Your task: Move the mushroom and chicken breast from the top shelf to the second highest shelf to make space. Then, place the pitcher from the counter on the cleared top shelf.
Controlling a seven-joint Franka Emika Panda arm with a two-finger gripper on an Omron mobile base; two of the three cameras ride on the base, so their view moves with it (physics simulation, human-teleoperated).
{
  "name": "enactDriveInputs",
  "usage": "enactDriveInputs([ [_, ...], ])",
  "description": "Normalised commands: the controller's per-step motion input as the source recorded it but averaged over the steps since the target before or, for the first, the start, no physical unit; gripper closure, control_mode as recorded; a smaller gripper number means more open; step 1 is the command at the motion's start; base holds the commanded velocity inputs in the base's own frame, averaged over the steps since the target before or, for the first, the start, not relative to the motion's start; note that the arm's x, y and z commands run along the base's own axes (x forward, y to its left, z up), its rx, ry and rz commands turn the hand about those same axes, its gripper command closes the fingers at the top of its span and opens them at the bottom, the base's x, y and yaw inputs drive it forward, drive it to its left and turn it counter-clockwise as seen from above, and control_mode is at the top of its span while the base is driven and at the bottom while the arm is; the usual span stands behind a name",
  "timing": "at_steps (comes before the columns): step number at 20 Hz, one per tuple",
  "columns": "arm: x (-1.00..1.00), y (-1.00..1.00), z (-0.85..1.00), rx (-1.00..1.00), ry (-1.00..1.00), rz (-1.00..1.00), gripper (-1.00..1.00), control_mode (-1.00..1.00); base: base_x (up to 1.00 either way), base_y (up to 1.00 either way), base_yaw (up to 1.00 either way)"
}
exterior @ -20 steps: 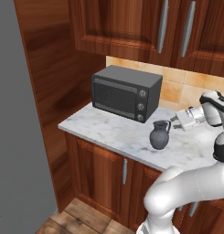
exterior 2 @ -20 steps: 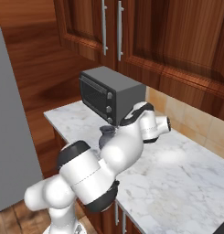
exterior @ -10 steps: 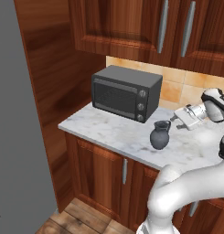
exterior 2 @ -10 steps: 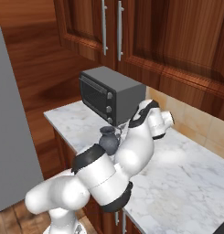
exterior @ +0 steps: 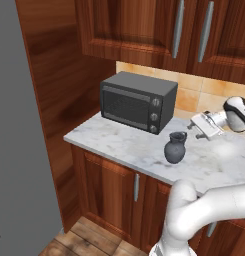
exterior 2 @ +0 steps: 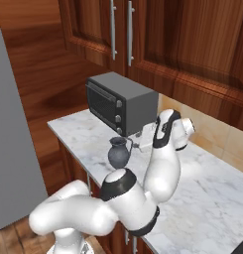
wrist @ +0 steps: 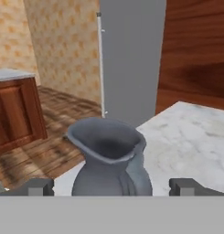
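Since one second ago the gripper [exterior: 195,125] has stayed about as near to the pitcher [exterior: 174,147]: before, it was close to the jug, and now it hangs just beside it at about 2 o'clock, a little above the rim. The pitcher itself has not moved. It stands upright on the counter [exterior: 119,145], in front of the toaster oven [exterior: 138,100] and at about 4 o'clock from it.

In the hand view the fingertips [wrist: 38,187] stand wide apart, one on each side of the pitcher [wrist: 109,157], with nothing between them touching. The flared lip points to the left and the loop handle is at the near right side.

I judge the pitcher is stiff, smooth and probably rather heavy for its size, so it can slip or swing if it is pinched on the round belly. The narrow neck under the lip looks to me the best place to take hold, because there the fingers can close well and the lip stops it from sliding down.

The grey fridge door [wrist: 129,59] is seen behind.
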Motion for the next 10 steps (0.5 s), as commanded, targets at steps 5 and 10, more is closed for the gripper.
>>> enactDriveInputs([
  [5, 0.29, 0.05, -0.31, 0.00, 0.00, 0.11, -1.00, -1.00, 0.00, 0.00, 0.00],
  [10, 0.04, 0.16, -0.32, 0.00, 0.00, 0.11, -1.00, -1.00, 0.00, 0.00, 0.00],
])
